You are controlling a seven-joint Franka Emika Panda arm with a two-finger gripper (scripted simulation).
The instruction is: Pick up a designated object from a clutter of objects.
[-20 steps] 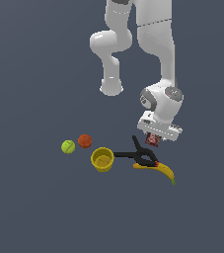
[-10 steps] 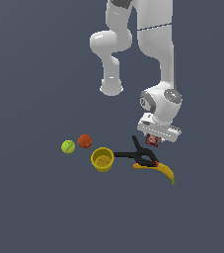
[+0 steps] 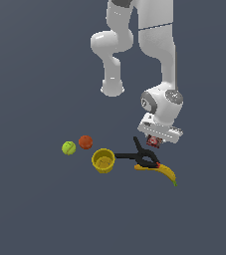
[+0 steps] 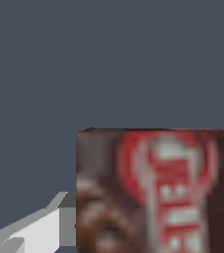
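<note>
The designated object [image 3: 154, 142] is a small dark red and black box with pale print. It sits between the fingers of my gripper [image 3: 155, 139], which is shut on it just above the black clamp [image 3: 143, 155]. In the wrist view the box [image 4: 153, 192] fills the near field, and a pale grey finger [image 4: 39, 230] lies against its side. The other finger is almost out of frame. The clutter of objects lies on the dark floor below and toward the exterior view's left of the hand.
A yellow banana [image 3: 164, 172] lies beside the clamp. A yellow cup [image 3: 103, 160] stands at the clamp's handle end. Farther toward the exterior view's left are an orange-red ball [image 3: 85, 142] and a yellow-green ball [image 3: 68, 148]. The arm's base [image 3: 112, 88] stands behind.
The hand has shifted only very slightly, still holding the box. The cup, balls, clamp and banana have not moved.
</note>
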